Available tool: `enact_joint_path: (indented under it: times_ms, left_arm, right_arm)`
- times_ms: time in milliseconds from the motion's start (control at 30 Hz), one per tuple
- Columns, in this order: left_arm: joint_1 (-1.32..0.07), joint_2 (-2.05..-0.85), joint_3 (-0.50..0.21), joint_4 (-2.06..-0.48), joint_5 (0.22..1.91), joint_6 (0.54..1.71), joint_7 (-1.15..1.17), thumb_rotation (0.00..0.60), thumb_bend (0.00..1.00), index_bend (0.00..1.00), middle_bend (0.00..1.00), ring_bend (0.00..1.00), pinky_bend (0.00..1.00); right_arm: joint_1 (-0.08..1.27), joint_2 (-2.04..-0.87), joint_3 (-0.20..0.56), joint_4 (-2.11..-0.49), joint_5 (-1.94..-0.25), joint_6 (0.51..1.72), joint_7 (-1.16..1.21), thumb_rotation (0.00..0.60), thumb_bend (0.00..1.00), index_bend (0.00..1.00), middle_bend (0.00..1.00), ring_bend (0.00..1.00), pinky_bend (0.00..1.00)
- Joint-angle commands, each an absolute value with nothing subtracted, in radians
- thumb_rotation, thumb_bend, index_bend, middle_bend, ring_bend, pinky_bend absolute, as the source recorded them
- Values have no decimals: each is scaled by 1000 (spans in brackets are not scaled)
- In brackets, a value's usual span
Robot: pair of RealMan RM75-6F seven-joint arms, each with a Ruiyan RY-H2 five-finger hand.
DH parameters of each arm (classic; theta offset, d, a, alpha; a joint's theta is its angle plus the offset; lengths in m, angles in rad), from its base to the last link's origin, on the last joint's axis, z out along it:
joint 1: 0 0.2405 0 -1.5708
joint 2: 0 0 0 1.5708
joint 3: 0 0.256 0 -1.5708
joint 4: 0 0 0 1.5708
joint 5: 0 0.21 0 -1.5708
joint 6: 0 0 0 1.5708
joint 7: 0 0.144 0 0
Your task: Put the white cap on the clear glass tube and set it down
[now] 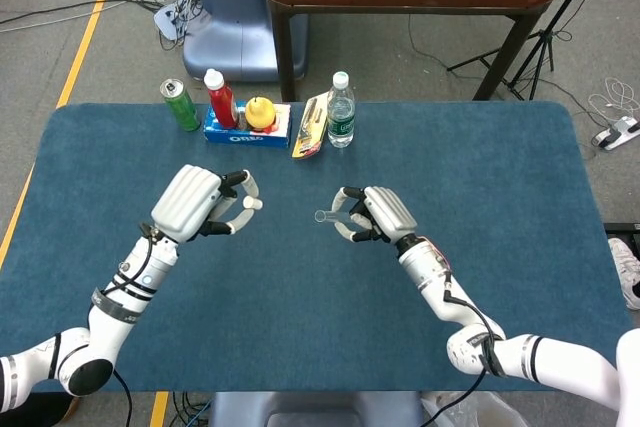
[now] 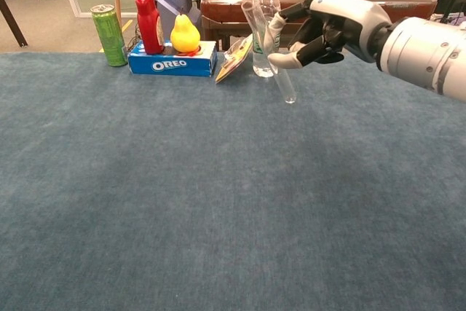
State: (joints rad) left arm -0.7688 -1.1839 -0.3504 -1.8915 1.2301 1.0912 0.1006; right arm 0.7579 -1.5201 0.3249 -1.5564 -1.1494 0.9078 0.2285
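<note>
Glass tube up in the air, clamped in the right hand above the middle of the blue worktop, its open mouth aimed toward the left hand. From the chest view the tube tilts, closed end lowest. White cap sits pinched at the left hand's fingertips, raised off the cloth, apart from the tube's mouth with a gap between them. Along the far edge: green can, red sauce bottle, yellow pear on the Oreo box, water bottle.
</note>
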Motion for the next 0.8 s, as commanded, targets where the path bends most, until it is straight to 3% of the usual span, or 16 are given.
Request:
enact_joint_path:
  times_ms: [33, 800]
  left_arm:
    - [-784, -1201, -349, -1890, 1226, 1084, 112, 600, 328, 542, 974, 1000, 1000]
    - [-837, -1302, -338, -1872, 1218, 1130, 233, 600, 326, 543, 975, 1000, 1000]
  right_arm:
    - [768, -1542, 331, -1546, -1139, 906, 234, 600, 600, 916, 1000, 1000, 1000]
    - [806, -1626, 366, -1542, -1083, 911, 226, 600, 603, 916, 1000, 1000, 1000]
